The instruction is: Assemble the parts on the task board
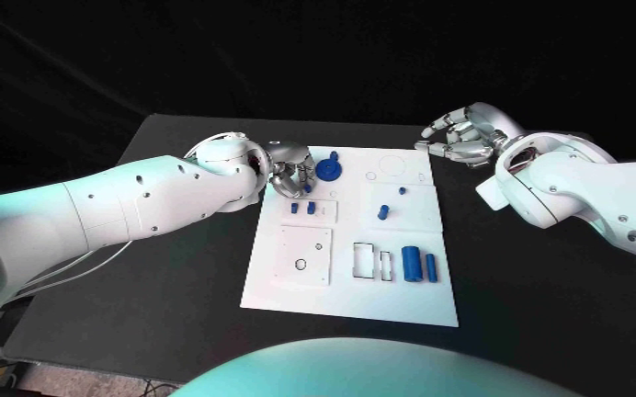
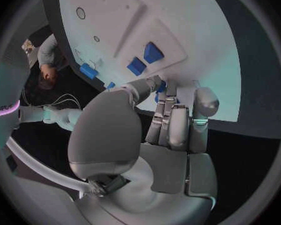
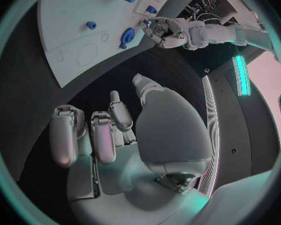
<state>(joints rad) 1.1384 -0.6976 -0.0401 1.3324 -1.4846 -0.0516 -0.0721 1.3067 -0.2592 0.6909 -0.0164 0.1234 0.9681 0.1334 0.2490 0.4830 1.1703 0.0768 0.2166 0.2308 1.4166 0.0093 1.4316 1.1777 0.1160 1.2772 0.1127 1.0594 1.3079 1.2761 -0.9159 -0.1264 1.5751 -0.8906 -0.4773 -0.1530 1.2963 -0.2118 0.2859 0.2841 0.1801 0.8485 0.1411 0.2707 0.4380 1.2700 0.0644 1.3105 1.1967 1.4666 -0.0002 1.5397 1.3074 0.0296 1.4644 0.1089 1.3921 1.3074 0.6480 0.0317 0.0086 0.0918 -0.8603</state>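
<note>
Lying on the white board [image 1: 347, 300]: one blue disc [image 1: 329, 172] at 11 o'clock, two cylinders [image 1: 413, 263] at 4, four small blocks [image 1: 302, 206] near centre. Left hand [image 1: 287, 175] at the board's 10 o'clock edge, fingers curled over a blue piece; grasp cannot be told. Right hand [image 1: 458, 142] hovering at 2 o'clock, curled, holding nothing.

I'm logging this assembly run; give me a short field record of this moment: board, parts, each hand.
board: white task board on the black table
parts: blue round part near the board's far edge; two small blue parts side by side; blue cylinder lying near the right edge
left hand: left hand over the board's far left corner, fingers at a small blue piece beside the round part; grasp unclear
right hand: right hand beyond the board's far right corner, fingers apart, holding nothing
</note>
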